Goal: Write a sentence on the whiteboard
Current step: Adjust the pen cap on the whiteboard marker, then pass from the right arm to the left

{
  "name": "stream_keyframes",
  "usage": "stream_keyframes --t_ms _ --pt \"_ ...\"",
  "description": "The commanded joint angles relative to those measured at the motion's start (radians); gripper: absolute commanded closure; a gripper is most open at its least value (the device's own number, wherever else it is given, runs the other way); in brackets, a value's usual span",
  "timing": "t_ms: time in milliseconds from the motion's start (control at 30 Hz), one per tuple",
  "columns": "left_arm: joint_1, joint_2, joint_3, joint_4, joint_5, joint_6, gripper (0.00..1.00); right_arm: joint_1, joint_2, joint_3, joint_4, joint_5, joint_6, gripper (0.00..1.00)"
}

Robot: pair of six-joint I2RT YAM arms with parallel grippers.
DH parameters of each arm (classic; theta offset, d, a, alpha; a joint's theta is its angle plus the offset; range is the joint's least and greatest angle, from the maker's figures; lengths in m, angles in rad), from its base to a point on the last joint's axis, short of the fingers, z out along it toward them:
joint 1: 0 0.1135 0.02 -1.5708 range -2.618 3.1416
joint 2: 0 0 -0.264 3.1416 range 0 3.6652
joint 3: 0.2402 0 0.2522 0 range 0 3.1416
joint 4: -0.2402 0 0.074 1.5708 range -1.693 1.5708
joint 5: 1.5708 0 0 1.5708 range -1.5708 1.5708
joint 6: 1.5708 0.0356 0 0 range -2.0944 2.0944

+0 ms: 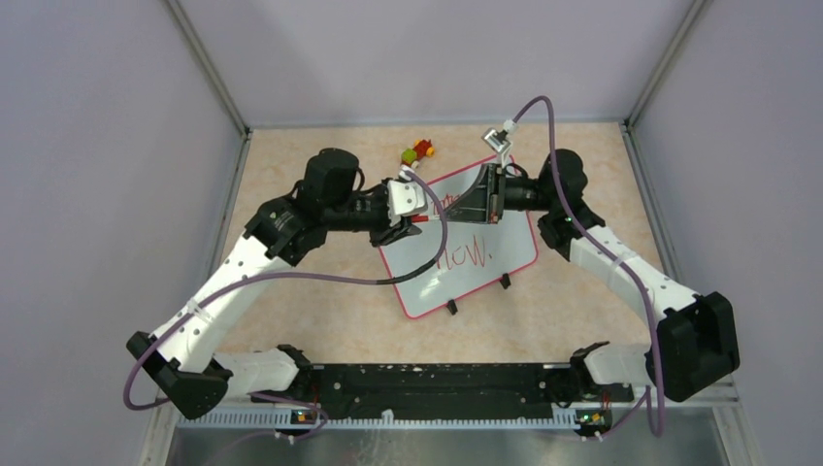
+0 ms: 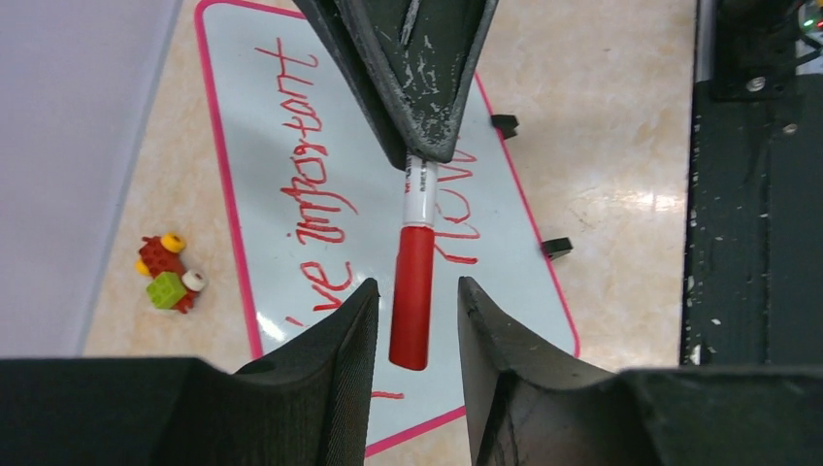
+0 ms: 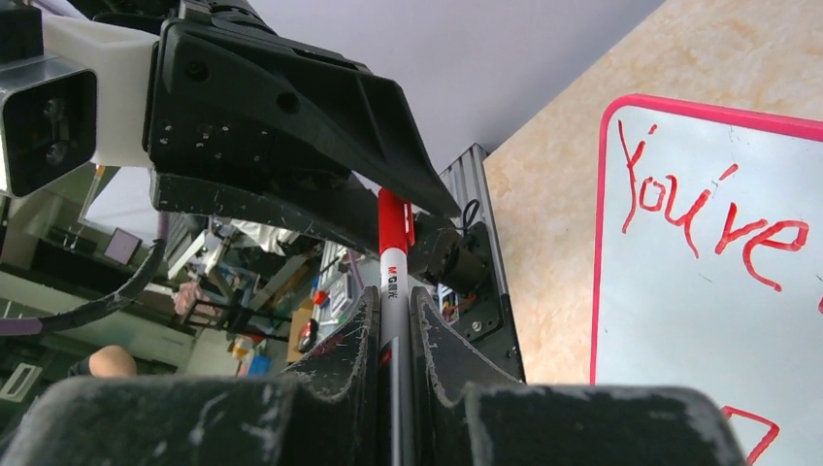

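Gripping the marker [image 2: 419, 199] by its white barrel: right gripper [image 3: 393, 316] clenched on it, red cap [image 2: 411, 325] sticking out toward the left gripper [image 2: 417, 287]. Left fingers [image 2: 330, 340] sit either side of the cap with a gap on both sides in the left wrist view, so released, not touching. Both grippers meet in the air above the board [image 1: 480, 282], over its far part. Board lies flat on the table [image 1: 320, 320], skewed, two black clips [image 2: 556, 247] on its near edge. Sentence [image 2: 315, 170] in red: "You're important", "now" below it; marker crosses "now" in the left wrist view. Toy bricks [image 2: 170, 277] beyond the far edge, apart from the board.
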Motion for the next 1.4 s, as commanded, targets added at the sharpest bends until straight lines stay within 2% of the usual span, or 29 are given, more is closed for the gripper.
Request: stream_keyframes --t_ms 0,100,167,367,700,1133,1300,1333,1367 --pt "-0.02 0.001 0.033 -0.016 -0.098 0.067 0.61 0.002 -0.037 -0.008 0.037 -0.003 0.013 1.0" --pt "-0.026 -0.003 0.022 -0.022 -0.114 0.075 0.64 0.002 -0.04 -0.011 0.037 -0.005 0.012 1.0" --pt "-0.027 -0.003 0.023 -0.02 -0.112 0.073 0.7 0.003 -0.041 -0.012 0.037 -0.004 0.011 1.0" --pt "-0.049 0.014 0.036 -0.022 -0.102 0.079 1.0 0.013 -0.029 -0.017 0.05 0.002 0.022 1.0" --pt "-0.109 0.087 0.124 0.002 -0.083 0.039 1.0 0.046 -0.015 -0.015 0.031 0.014 0.001 1.0" --pt "-0.134 0.158 0.214 0.052 -0.029 -0.015 1.0 0.102 0.002 -0.007 0.011 0.024 -0.02 1.0" --pt "-0.136 0.167 0.211 0.043 -0.063 -0.025 1.0 0.096 -0.008 0.01 -0.051 0.021 -0.074 1.0" --pt "-0.132 0.161 0.204 0.03 -0.062 -0.025 0.95 0.084 -0.013 0.015 -0.077 0.023 -0.093 1.0" --pt "-0.13 0.15 0.196 0.013 -0.063 -0.021 0.86 0.069 -0.02 0.016 -0.093 0.023 -0.102 1.0"
